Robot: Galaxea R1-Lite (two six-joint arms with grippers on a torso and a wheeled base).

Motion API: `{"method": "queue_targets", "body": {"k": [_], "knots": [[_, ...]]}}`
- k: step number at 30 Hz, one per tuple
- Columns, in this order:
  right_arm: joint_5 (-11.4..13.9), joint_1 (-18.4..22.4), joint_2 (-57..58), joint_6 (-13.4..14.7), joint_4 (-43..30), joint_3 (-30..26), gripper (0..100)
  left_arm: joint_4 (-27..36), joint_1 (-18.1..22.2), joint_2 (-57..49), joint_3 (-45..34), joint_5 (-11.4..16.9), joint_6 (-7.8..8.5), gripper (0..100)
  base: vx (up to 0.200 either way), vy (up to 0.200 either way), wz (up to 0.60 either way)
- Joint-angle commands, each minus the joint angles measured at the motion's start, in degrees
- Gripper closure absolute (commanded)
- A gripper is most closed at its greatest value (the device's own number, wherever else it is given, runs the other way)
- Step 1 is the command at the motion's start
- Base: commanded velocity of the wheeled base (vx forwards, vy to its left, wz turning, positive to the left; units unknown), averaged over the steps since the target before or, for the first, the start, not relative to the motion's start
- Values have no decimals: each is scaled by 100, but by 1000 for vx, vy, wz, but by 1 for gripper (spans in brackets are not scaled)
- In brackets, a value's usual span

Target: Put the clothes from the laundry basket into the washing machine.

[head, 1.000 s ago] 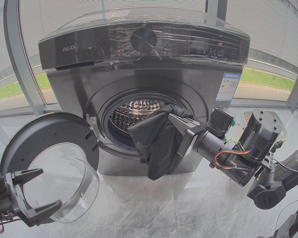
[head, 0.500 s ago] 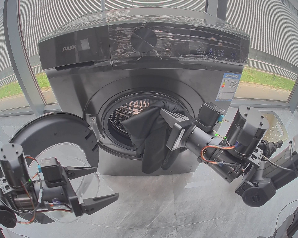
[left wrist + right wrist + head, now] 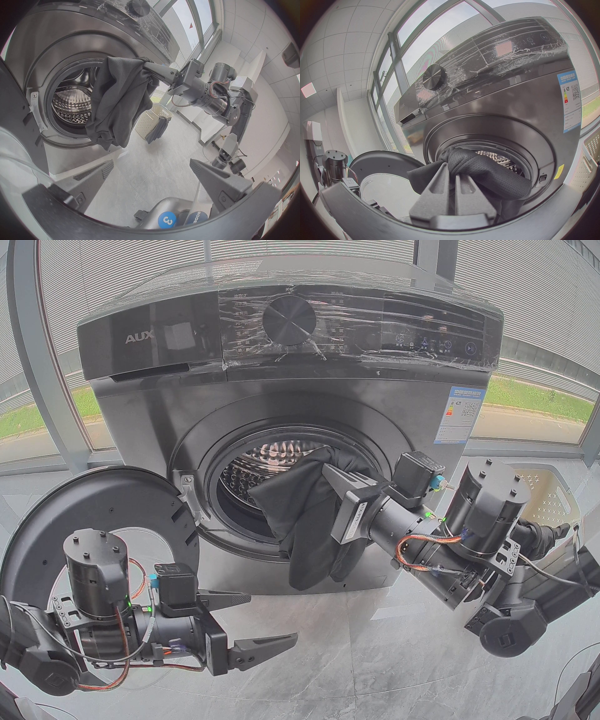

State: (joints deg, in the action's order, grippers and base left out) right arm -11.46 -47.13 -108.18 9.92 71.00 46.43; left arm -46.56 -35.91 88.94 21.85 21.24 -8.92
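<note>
While right gripper [image 3: 329, 472], pinching the black garment [image 3: 300, 515], nudges toward the drum [image 3: 259, 474], left gripper [image 3: 272, 618] swings in below, jaws spread; likely to tuck hanging cloth.

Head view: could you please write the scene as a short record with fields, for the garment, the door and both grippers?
right gripper: fingers shut on black garment
black garment: hangs before the drum opening, mostly outside
door: swung open
left gripper: fingers open, low, beside door
laundry basket: on floor, right of washing machine
</note>
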Motion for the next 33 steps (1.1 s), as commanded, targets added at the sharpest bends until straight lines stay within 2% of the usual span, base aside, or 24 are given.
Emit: {"method": "queue_targets", "body": {"k": [1,7,13,16,20,33], "knots": [[-14,-7,-63,1,11,15,100,-196,-39,475,153,-208,-22,0,0,0,0],[-14,-7,-63,1,2,41,100,-996,5,1073,197,-375,-31,0,0,0,0],[-23,-24,-63,1,11,32,100,-1796,-30,1758,250,-682,-66,0,0,0,0],[-23,-33,-72,1,11,32,100,-2130,-30,1987,285,-682,-83,0,0,0,0],[-23,-68,-72,1,11,32,100,-2481,-30,2206,329,-709,-250,0,0,0,0],[-23,-86,-72,1,19,-12,100,-3386,-109,2725,355,-726,-268,0,0,0,0]]}}
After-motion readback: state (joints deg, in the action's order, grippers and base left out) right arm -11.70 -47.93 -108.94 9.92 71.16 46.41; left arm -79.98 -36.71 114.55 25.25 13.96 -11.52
